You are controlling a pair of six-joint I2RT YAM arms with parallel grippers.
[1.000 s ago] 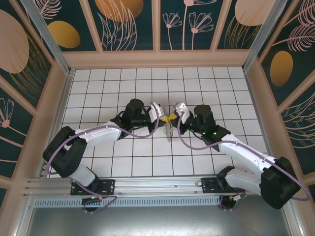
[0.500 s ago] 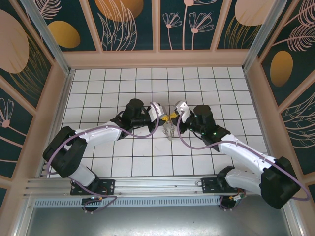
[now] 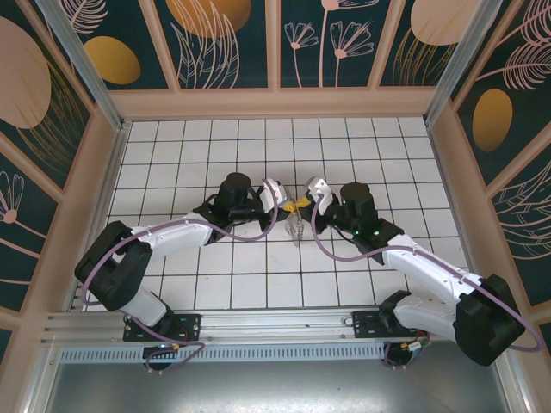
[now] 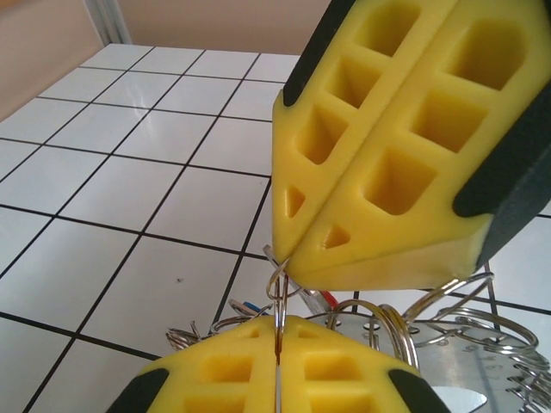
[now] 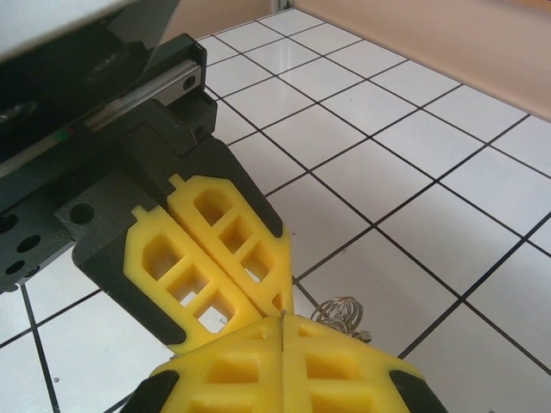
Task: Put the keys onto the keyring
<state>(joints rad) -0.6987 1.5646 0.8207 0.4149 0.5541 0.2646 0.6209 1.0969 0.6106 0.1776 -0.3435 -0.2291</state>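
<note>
Nearest us, the two arm bases sit bolted to a grey aluminium rail at the front edge of the white-tiled counter. Both arms reach inward and meet nose to nose at mid-counter.

Left pincer: we see its yellow pads pressed together, nipping one thin wire loop that rises out of the seam between them. Right pincer: its pads are pressed together too, with only a hairline seam, and its tip meets the left tip. We cannot tell what, if anything, it grips.

The keyring, a large thin silvery metal plate fringed with many small wire loops, hangs just under the two tips, attached by the loop in the left pads. From above it reads as a narrow sliver below the meeting point.

The keys, tiny silver ones, show only as red and bluish tag scraps among the loops.

Beyond lie bare tiles, then dark teal wall panels with orange discs and pink plant outlines.
</note>
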